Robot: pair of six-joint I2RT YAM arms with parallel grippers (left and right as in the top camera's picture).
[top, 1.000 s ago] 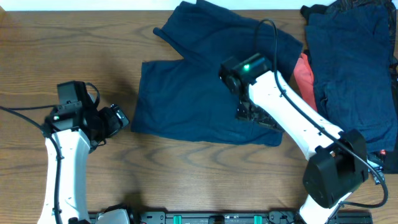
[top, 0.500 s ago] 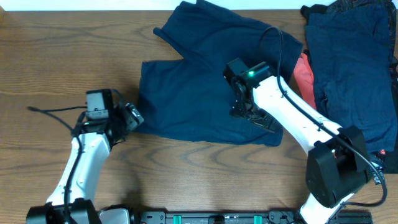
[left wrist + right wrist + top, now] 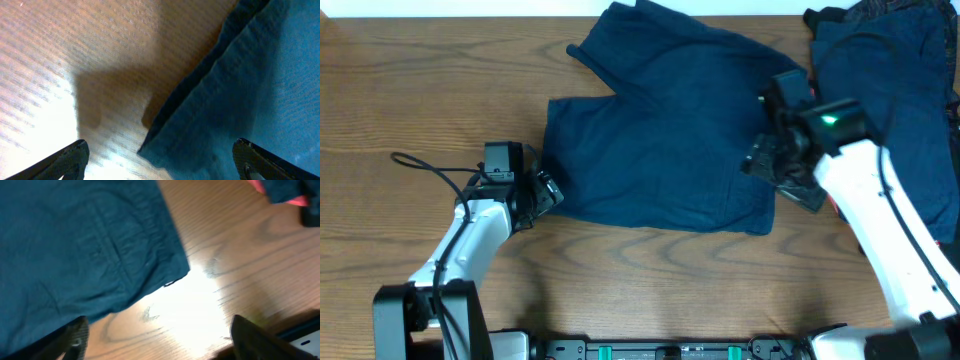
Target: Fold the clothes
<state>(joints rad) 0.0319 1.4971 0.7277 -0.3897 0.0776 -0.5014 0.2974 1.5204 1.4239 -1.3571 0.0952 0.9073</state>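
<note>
Jaws spread on both; left gripper (image 3: pixel 548 190) reached the shorts (image 3: pixel 660 150) corner, right gripper (image 3: pixel 770 165) shifted rightward.

Overhead: bright, even, sharp, with faint soft shadows on table (image 3: pixel 640 270). Left wrist: close and blurry, washed-out glare lower left, dark shadow beside shorts (image 3: pixel 260 90) edge. Right wrist: soft focus, white glare patch on table by shorts corner, bottom corners dim.
</note>
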